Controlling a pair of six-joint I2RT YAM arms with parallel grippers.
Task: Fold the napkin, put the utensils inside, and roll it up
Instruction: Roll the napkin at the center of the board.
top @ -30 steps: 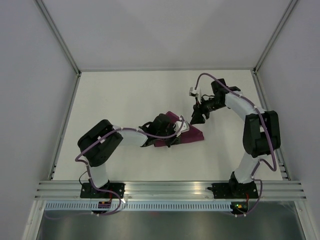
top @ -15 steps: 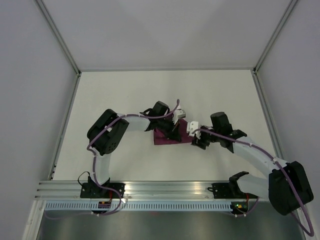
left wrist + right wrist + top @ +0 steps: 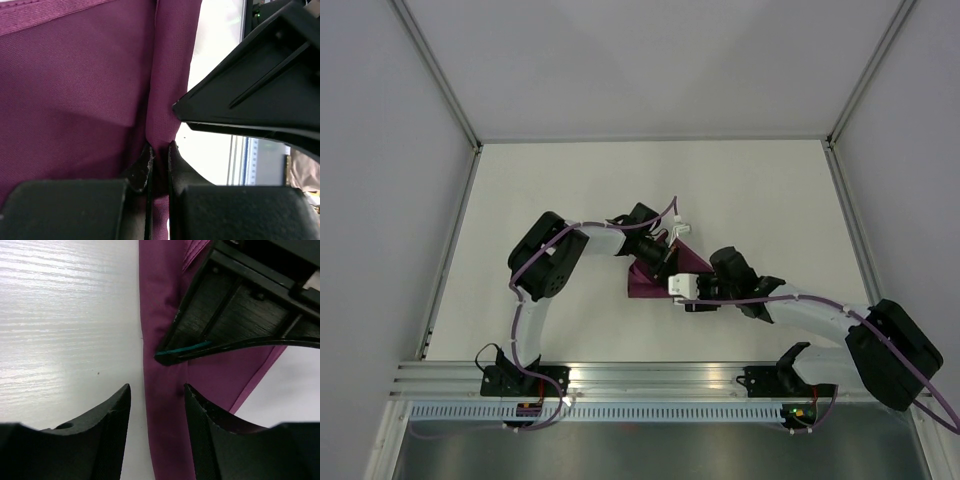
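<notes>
The magenta-purple napkin [image 3: 645, 278] lies bunched and folded at the table's middle. My left gripper [image 3: 665, 252] is shut on a fold of the napkin [image 3: 100, 90]; the cloth is pinched between its jaws [image 3: 159, 155]. My right gripper [image 3: 682, 288] is open just beside it, its jaws straddling the napkin's rolled edge [image 3: 162, 405] without closing on it. The left gripper's black fingers [image 3: 240, 315] show in the right wrist view, right above that edge. No utensils are in view.
White table [image 3: 550, 200] with grey walls on three sides and an aluminium rail [image 3: 650, 378] at the near edge. Both arms crowd together at the napkin.
My right arm swung from the back right down to the napkin's right edge. My left gripper stayed almost in place with the cloth, and the napkin is still bunched up.
</notes>
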